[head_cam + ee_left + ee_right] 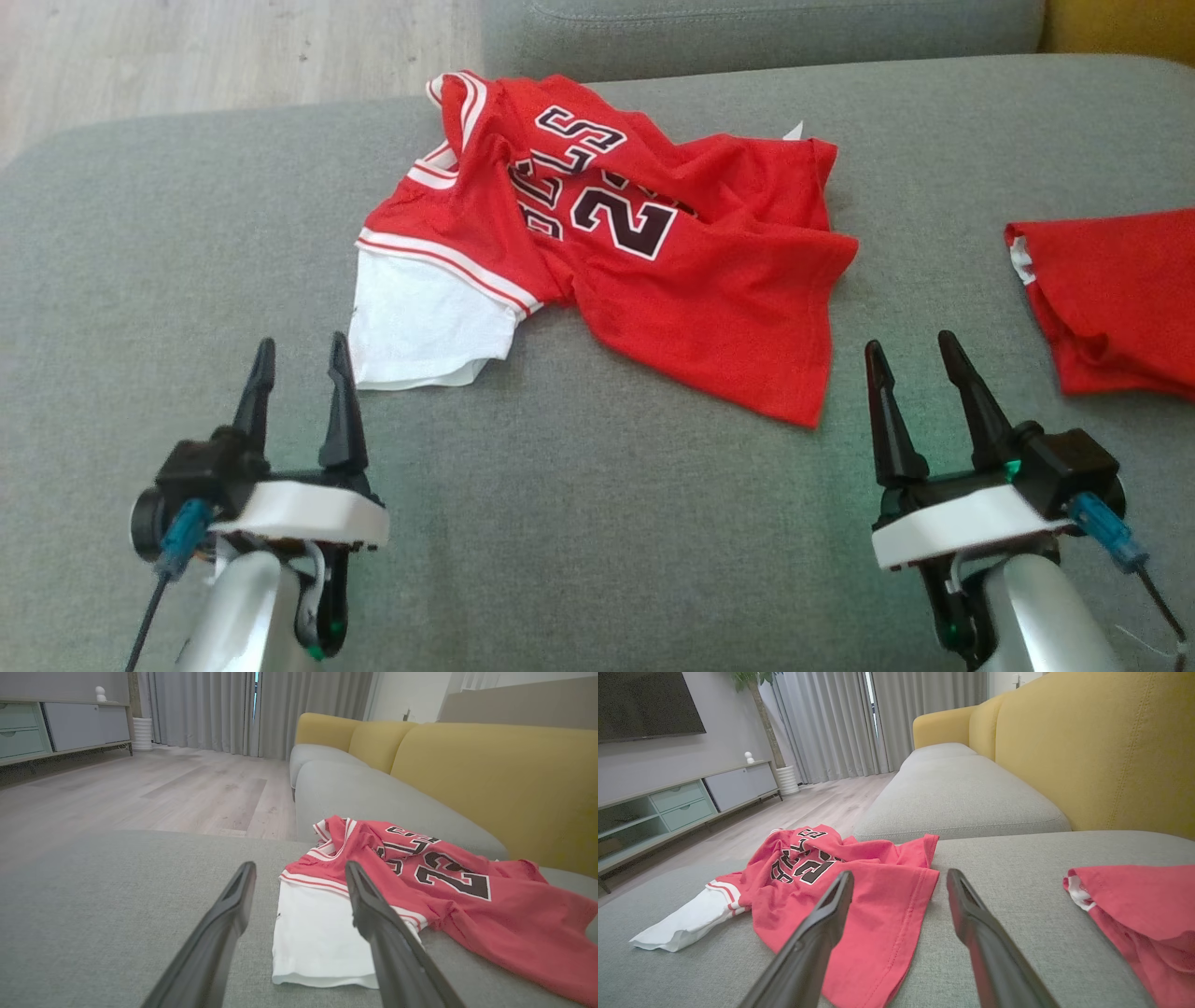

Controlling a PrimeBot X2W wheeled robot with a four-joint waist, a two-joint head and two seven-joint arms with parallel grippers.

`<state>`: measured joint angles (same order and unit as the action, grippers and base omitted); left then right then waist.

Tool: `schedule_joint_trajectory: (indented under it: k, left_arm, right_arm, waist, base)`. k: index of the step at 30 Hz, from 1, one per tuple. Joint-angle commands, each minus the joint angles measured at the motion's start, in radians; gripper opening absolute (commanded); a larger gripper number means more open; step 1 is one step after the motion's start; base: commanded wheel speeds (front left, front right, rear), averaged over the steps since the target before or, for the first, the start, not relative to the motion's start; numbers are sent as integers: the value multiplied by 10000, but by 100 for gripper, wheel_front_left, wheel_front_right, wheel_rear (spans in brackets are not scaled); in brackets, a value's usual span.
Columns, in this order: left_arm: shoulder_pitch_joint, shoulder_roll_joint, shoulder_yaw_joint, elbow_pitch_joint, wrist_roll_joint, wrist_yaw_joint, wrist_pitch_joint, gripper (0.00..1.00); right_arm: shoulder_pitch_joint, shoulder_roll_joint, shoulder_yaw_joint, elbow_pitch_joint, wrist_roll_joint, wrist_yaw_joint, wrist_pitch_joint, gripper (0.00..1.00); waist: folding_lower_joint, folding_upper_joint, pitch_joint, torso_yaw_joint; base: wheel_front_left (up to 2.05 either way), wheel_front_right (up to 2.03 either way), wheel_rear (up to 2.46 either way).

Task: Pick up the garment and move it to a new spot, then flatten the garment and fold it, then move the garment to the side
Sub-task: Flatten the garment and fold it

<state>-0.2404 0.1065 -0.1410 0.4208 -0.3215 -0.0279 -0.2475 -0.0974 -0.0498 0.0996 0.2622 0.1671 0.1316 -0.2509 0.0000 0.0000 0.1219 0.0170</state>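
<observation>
A crumpled red jersey (653, 261) with black-and-white lettering and a white sleeve (420, 327) lies on the grey sofa seat (579, 523). My left gripper (301, 364) hovers open near the seat's front left, its fingertips just short of the white sleeve (317, 938). My right gripper (913, 359) is open at the front right, beside the jersey's lower hem (887, 924). Nothing sits between either pair of fingers. The jersey (448, 882) is rumpled, with folds across the number.
A second red garment (1111, 299) lies at the seat's right edge, seen too in the right wrist view (1143, 910). Yellow backrest (1092, 751) runs behind the seat. Wooden floor (140, 793) lies beyond the left edge, with a cabinet (682, 802).
</observation>
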Motion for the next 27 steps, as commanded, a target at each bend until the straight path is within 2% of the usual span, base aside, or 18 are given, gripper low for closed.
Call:
schedule_joint_trajectory:
  k: [1, 6, 22, 27]
  left_arm:
    - [-477, 219, 207, -115, 116, -64, 38, 100]
    - [-984, 423, 108, 790, 78, -160, 664, 100]
    - [-3000, 972, -65, 4060, 298, 271, 1993, 100]
    - [-3199, 848, -273, 4637, 250, -1, 2139, 100]
  right_arm:
    - [-338, -5, 280, -370, -24, -9, -109, 100]
    - [-424, -5, 392, -396, -32, -9, -109, 100]
    - [-993, -5, 323, -527, -23, -9, -109, 100]
    - [-990, -5, 206, -505, -14, -9, -109, 100]
  waist:
    - [0, 0, 50, -36]
    - [0, 0, 299, -226]
    - [0, 0, 1460, -747]
    - [0, 0, 1451, -733]
  base:
    - [0, 0, 0]
    - [0, 0, 0]
    - [0, 0, 0]
    - [0, 0, 0]
